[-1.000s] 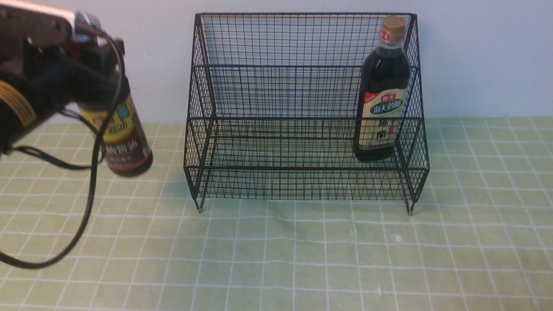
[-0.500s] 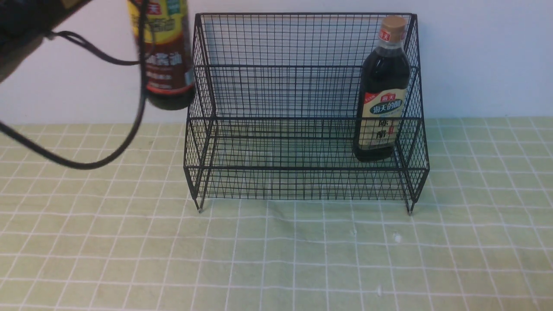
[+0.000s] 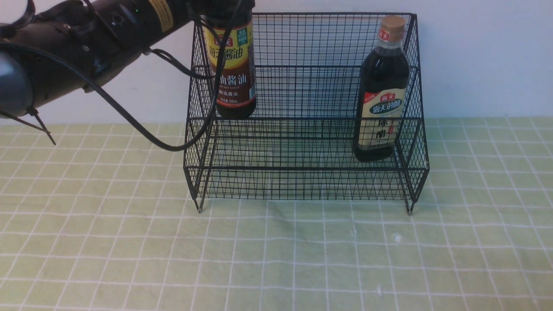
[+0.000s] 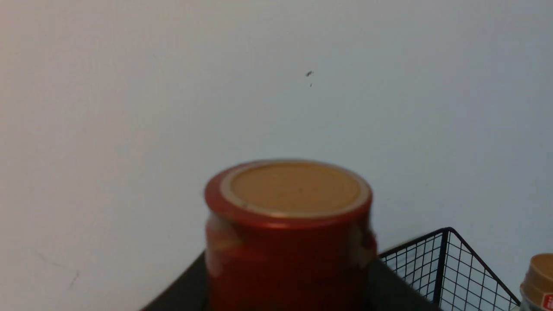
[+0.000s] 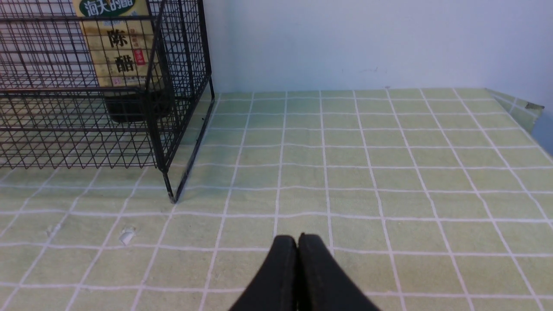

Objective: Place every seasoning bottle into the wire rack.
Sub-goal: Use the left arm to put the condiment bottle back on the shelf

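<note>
The black wire rack [image 3: 302, 172] stands against the wall. The larger tan-capped bottle [image 3: 382, 90] stands upright in its lower tier at the right end; it also shows in the right wrist view [image 5: 116, 56]. My left gripper [image 3: 222, 6] is shut on the neck of the red-capped bottle [image 3: 231, 65] and holds it upright in the air over the rack's left end. Its base is about level with the middle rail. The left wrist view shows its red cap [image 4: 287, 207] between my dark fingers [image 4: 179, 293]. My right gripper [image 5: 298, 242] is shut and empty, low over the cloth to the right of the rack.
A green checked cloth [image 3: 276, 259] covers the table, with a white wall behind the rack. The left arm's black cable [image 3: 142, 134] hangs in a loop beside the rack's left side. Small white specks [image 3: 396, 237] lie in front of the rack.
My left arm has lifted the red-capped bottle from low at the left, up and to the right, to above the rack's left end. The tan-capped bottle and rack have not moved.
</note>
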`<state>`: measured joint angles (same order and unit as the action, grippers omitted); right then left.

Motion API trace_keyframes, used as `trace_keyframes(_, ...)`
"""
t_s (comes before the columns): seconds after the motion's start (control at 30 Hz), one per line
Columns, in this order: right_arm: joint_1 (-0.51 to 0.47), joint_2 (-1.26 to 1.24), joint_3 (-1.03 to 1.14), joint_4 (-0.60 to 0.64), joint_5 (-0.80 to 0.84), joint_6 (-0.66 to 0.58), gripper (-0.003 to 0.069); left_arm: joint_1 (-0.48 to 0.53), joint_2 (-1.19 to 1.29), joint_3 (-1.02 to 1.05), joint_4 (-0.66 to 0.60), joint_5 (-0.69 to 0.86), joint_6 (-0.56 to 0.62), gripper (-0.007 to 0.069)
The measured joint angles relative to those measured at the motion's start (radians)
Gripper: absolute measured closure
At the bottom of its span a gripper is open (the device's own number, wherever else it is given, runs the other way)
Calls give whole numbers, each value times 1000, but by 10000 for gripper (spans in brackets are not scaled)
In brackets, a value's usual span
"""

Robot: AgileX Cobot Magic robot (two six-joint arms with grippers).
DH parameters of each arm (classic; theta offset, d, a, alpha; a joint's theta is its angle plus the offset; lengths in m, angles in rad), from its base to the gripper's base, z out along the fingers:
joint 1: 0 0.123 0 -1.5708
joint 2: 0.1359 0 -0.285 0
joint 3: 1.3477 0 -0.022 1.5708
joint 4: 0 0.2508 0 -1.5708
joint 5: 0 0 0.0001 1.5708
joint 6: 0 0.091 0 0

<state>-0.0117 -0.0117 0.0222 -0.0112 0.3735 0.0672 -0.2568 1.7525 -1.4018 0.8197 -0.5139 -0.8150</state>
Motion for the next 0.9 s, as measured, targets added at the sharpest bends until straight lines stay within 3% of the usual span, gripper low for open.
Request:
trace_keyframes(0.23, 0, 0, 0, 0, 0, 0, 672, 0, 11, -5, 4, -33, -4, 375)
trace_keyframes(0.5, 0, 0, 0, 0, 0, 0, 672, 0, 30, -10, 39, -35, 127, 375)
trace_keyframes(0.8, 0, 0, 0, 0, 0, 0, 672, 0, 45, -7, 47, -35, 128, 375)
trace_keyframes(0.9, 0, 0, 0, 0, 0, 0, 672, 0, 68, -7, 46, -36, 77, 375)
